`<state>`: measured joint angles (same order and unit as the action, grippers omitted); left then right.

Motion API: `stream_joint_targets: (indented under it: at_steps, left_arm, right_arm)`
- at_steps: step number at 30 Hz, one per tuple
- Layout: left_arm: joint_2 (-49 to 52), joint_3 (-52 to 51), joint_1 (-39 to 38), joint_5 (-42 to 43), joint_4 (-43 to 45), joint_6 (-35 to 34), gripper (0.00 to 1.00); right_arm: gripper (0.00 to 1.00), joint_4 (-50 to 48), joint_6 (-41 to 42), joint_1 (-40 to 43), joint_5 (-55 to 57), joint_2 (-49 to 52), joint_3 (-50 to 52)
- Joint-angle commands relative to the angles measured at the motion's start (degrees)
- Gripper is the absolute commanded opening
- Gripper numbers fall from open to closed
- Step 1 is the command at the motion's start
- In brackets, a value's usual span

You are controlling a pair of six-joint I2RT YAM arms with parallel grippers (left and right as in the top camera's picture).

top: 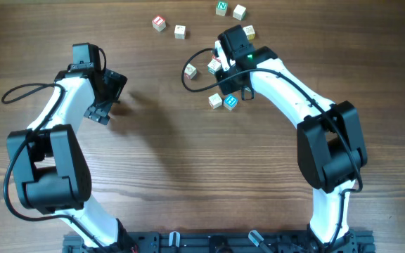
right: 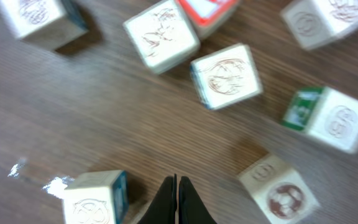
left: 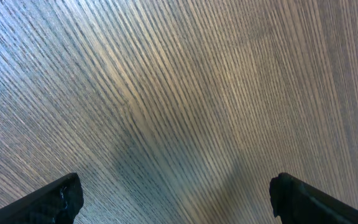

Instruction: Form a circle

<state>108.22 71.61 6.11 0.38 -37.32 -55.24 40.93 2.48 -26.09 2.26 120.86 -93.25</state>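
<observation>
No ring shows; the circle's pieces are loose pale wooden cubes scattered near the middle of the table's far side. In the overhead view these include a red-faced cube [top: 159,23], a green one [top: 221,8] and a blue one [top: 230,102]. My right gripper [right: 176,190] is shut with nothing in it, low over the table. It points between a blue-sided cube [right: 95,196] and a plain cube [right: 278,190], touching neither. Further ahead lie a green-sided cube [right: 331,118] and another cube [right: 225,74]. My left gripper [top: 110,97] is open at the far left over bare wood, its fingers [left: 64,196] wide apart.
The right arm [top: 280,84] hangs over the cube cluster and hides part of it. A black cable loop [top: 188,67] hangs above the cubes [top: 190,70]. The arm bases [top: 216,242] stand at the near edge.
</observation>
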Motion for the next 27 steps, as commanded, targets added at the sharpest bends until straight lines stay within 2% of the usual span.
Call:
stream_joint_targets:
  at_steps: [1, 7, 15, 21, 24, 27]
  left_arm:
    - [0.76, 0.17, 0.07, 0.22, 0.00, -0.55, 1.00]
    - [0.76, 0.17, 0.07, 0.22, 0.00, -0.55, 1.00]
    - [0.76, 0.17, 0.07, 0.22, -0.02, -0.55, 1.00]
    - [0.76, 0.17, 0.07, 0.22, 0.00, -0.55, 1.00]
    - [0.76, 0.17, 0.07, 0.22, 0.00, -0.55, 1.00]
    - [0.76, 0.17, 0.07, 0.22, -0.02, -0.55, 1.00]
  right_arm:
    - [0.04, 7.15, 9.97, -0.07, 5.68, -0.26, -1.05]
    - [0.05, 13.60, 18.21, -0.09, 5.57, -0.26, -0.04]
    - [0.05, 18.05, 20.11, -0.09, 0.83, -0.26, -0.02]
    - [0.05, 15.08, 20.52, -0.09, 0.72, -0.22, 2.14]
    - [0.05, 9.90, 27.47, -0.09, 3.50, -0.22, 6.45]
    - [0.04, 9.46, 32.24, -0.09, 6.60, -0.55, 8.07]
